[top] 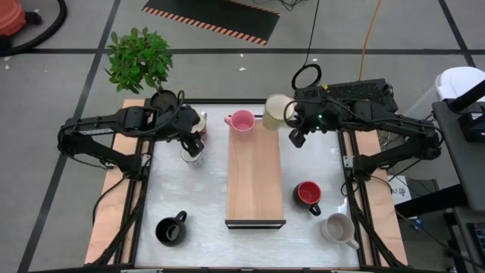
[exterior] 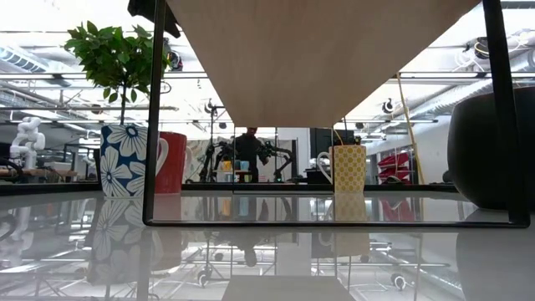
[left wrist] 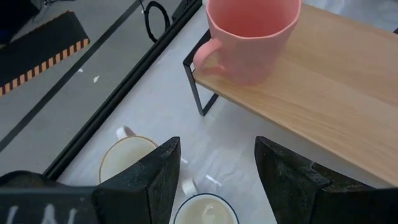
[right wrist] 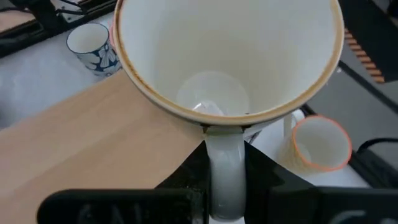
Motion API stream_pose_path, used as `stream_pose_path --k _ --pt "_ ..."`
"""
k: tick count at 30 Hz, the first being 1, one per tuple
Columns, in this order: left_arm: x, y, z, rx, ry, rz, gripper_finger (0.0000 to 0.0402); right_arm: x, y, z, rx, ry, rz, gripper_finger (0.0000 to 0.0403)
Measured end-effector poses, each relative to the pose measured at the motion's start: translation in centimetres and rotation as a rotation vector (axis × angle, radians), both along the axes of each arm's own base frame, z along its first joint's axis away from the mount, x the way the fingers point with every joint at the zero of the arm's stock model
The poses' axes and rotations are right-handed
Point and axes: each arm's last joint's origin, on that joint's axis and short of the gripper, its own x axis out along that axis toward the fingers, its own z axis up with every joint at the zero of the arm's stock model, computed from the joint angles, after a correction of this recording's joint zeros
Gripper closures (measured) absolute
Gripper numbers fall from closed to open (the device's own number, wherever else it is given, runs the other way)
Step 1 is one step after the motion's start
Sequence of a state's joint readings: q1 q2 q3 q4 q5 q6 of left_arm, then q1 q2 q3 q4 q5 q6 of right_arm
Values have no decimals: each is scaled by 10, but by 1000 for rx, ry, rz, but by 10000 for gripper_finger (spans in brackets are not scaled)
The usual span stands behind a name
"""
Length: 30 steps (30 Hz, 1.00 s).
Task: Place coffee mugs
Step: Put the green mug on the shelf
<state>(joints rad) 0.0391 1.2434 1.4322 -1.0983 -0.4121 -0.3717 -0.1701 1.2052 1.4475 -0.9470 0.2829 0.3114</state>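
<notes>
Right gripper [right wrist: 227, 180] clamped on the handle of a cream mug [right wrist: 229, 56], mug roughly upright, held at top centre of the high view just off the far right corner of the wooden shelf [top: 255, 178]. Probably stiff glazed ceramic: slippery, chips on a hard knock, and a handle pinch leaves the body free to swing, so slow set-down and upright before release. Left gripper [left wrist: 216, 177] spread, grasping nothing, hovering upper left of centre in the high view over a blue-rimmed mug [left wrist: 206, 210], a second cream mug [left wrist: 126, 158] just beside it. Handle or rim wall the sensible pinch there; rim grip likely steadier. Pink mug [top: 241, 121] upright on the shelf's far end, upper centre. Red mug [top: 308, 194] right of the shelf, pale mug [top: 339, 228] lower right, black mug [top: 170, 230] lower left, all on the white table [top: 189, 197]. Floral mug [exterior: 124, 160] at left in the low view, a yellow patterned one [exterior: 349, 169] right of centre. Potted plant [top: 139, 61] upper left, off the table corner.
</notes>
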Motion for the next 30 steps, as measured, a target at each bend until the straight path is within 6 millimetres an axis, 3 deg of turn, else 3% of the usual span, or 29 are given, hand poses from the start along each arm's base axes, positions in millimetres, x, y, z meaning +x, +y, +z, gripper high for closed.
stream_pose_path --k 12,30 --pt "0 0 0 34 26 -42 190 8 -10 -7 -15 71 132 365" --pt "0 1 0 66 37 -40 190 32 -16 -24 -16 131 184 365"
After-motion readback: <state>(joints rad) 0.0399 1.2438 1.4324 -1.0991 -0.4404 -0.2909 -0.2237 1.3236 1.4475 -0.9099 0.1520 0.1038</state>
